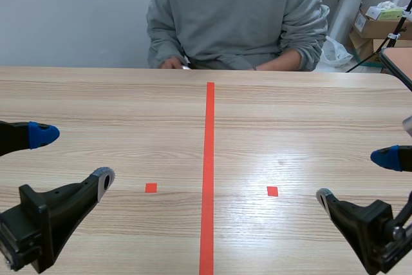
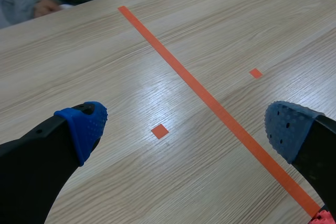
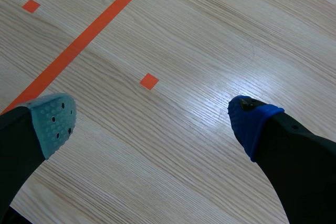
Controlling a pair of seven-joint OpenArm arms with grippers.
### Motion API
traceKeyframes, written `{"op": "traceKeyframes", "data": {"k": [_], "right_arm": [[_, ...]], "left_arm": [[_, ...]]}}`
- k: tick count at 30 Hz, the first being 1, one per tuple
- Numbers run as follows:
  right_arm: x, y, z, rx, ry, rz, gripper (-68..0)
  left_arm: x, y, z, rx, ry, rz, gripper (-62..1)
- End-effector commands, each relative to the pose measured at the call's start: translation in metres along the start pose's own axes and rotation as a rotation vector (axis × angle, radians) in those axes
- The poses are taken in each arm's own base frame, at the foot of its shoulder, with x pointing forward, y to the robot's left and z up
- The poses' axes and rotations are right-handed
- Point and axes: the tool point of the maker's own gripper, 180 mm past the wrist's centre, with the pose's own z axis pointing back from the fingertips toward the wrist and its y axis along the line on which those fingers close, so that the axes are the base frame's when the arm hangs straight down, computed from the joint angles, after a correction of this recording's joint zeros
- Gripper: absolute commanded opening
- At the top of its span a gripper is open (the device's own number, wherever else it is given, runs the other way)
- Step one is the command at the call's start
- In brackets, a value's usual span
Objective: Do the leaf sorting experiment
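Scene view: the wooden tabletop [image 1: 290,120] runs away toward a person [image 1: 238,11] in a grey hooded top who sits across it, one hand [image 1: 172,64] at the far edge. An orange-red tape line [image 1: 208,159] splits the surface down the middle, with a small tape square [image 1: 150,187] to its left and another square [image 1: 272,190] to its right. The left pincer [image 1: 72,156] hangs low at its own side, spread wide, one tip blue and one grey. The right pincer [image 1: 355,177] sits likewise at the other side, also wide and holding nothing. Cardboard boxes [image 1: 376,27] stand on the floor behind the tabletop's far right corner.

Left wrist view: the fingers [image 2: 86,127] stand far apart over bare wood, and the nearer square lies between and just ahead of them. The tape line passes close by the other finger, and the person's sleeve lies beyond the far edge.

Right wrist view: the fingers [image 3: 52,121] gape wide over the wood, a square ahead of the gap and the tape line beside the grey-green pad.

Where the leaves are cannot be told from any of the three views.
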Motion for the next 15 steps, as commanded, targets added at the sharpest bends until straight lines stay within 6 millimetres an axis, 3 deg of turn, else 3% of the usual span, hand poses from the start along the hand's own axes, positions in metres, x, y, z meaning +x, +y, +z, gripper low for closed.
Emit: {"op": "traceKeyframes", "data": {"k": [1,15], "right_arm": [[0.0022,-0.0042,0.0012,-0.006,-0.001,0.007,-8.4],[0.0021,-0.0043,0.0011,-0.006,0.0,0.007,-8.4]], "left_arm": [[0.0078,-0.0033,0.0005,-0.007,-0.029,0.003,1.4],[0.008,-0.0033,0.0004,-0.004,-0.031,0.007,1.4]]}}
